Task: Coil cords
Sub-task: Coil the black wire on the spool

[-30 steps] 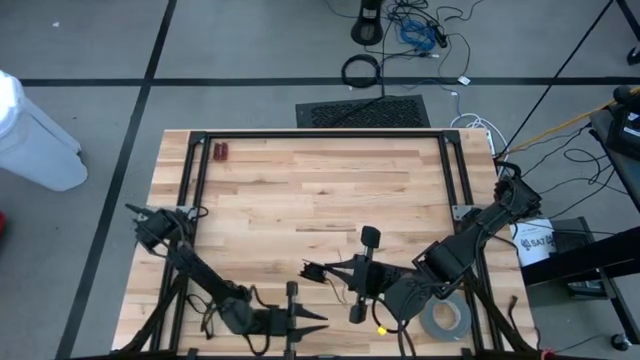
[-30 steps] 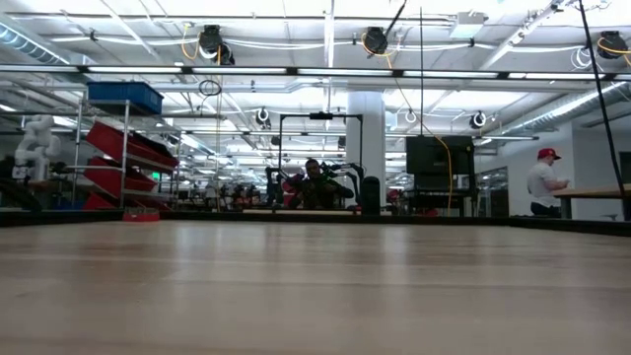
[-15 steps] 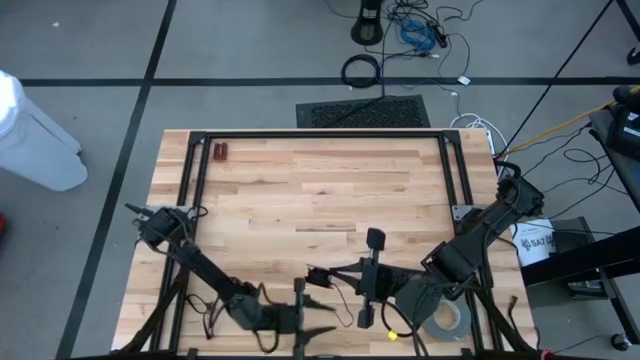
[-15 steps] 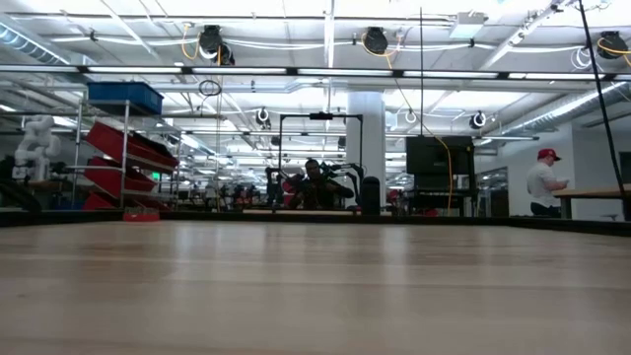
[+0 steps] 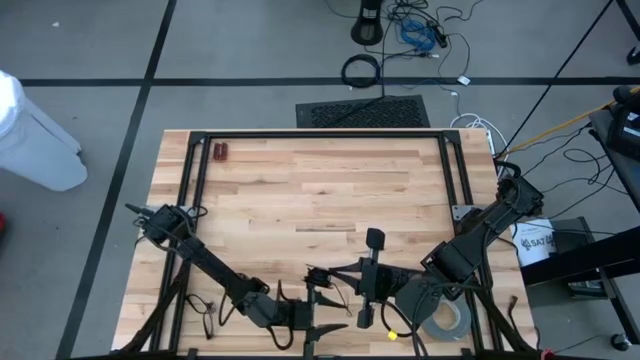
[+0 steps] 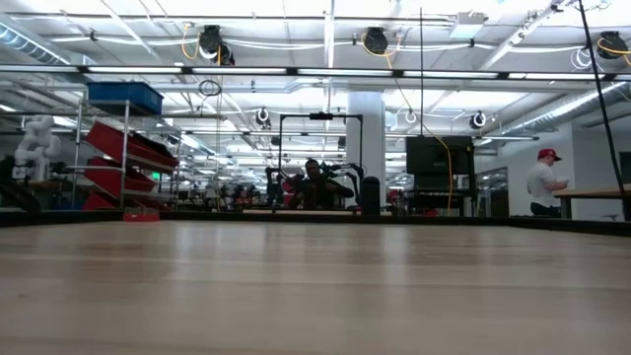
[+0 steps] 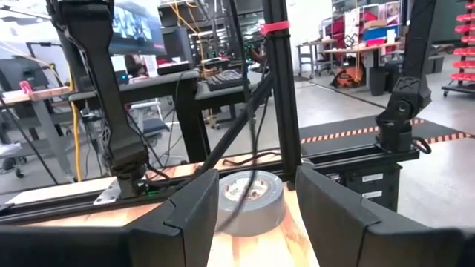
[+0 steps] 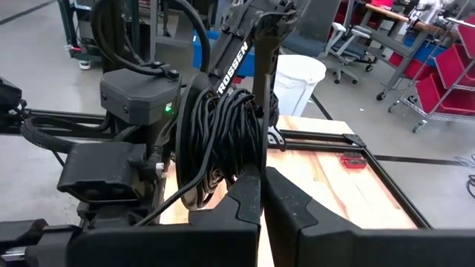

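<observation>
The right claw (image 8: 261,194) is clamped shut on the coiled cord (image 8: 223,137), bundle bulging just beyond its tips; the left claw (image 5: 312,330) gapes empty beside it. Coiling looks unfinished, and closing the left claw on the loose cord seems next

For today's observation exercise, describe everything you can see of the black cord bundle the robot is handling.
The cord is very thin, black and rubbery-looking, wound into a tight upright bundle of many loops with a few loose strands trailing off. The right hand is shut on its lower edge, holding it near the table's front edge. From above it shows as a small dark bundle at the right hand's tips, with a thin loose strand trailing off. The left hand, open, sits just beside it.
</observation>
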Action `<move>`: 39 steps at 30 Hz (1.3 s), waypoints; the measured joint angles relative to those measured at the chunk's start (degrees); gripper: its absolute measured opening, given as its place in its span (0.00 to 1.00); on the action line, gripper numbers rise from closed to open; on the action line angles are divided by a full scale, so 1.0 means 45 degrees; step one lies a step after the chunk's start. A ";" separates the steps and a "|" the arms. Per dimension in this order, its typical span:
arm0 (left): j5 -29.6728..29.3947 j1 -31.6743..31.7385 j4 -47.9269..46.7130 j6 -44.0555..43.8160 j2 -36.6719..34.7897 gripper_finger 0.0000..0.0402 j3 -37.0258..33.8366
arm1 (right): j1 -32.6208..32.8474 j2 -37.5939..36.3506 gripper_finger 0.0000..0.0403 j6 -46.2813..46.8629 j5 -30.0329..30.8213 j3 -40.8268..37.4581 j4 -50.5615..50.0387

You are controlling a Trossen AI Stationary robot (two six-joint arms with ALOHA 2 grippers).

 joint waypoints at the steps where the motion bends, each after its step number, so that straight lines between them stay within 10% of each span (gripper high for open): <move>1: -0.0014 0.0009 -0.0005 -0.0011 -0.0003 0.47 0.0000 | 0.0000 0.0003 0.00 -0.0016 0.0000 0.0000 0.0045; 39: -0.0248 0.0303 0.0006 -0.0024 0.0000 0.23 0.0000 | 0.0000 0.0015 0.00 -0.0133 -0.0053 0.0000 0.0164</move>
